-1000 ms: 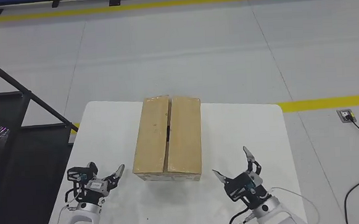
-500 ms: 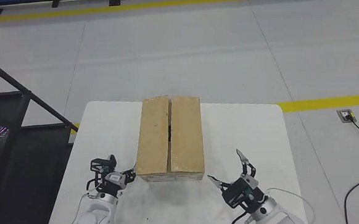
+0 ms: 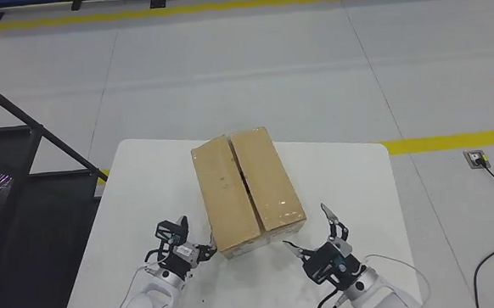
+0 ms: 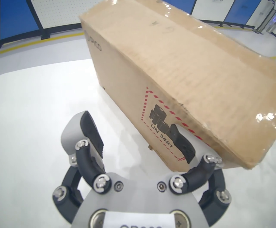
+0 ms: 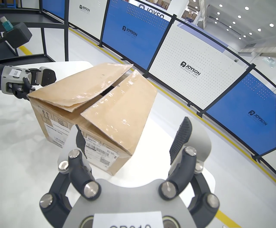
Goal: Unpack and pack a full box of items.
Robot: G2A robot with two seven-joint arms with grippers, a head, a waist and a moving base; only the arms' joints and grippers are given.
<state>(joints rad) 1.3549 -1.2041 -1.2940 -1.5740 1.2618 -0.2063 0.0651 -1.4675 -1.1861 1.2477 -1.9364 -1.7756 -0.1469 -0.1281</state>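
Currently the cardboard box sits on the white table, roughly central and skewed to the table's edges, with one short end face toward the robot. Its two top flaps are folded down and meet along a lengthwise seam. The right wrist view shows them slightly raised, with a dark gap at the seam. Glossy clear tape covers the flap surfaces. Paper labels are fixed to the near end face, and a red dashed marking is printed low on the long side wall.

The left gripper is positioned low over the table at the box's near left corner, jaws spread wide. One finger pad lies over the red marking on the side wall; contact cannot be confirmed. The other finger is clear of the box, above bare table.

The right gripper is positioned just beside the near right corner, jaws spread wide and holding nothing.

Beyond the table, a yellow floor line runs across grey flooring, a black rack stands to the robot's left, and blue and white partition panels enclose the area.
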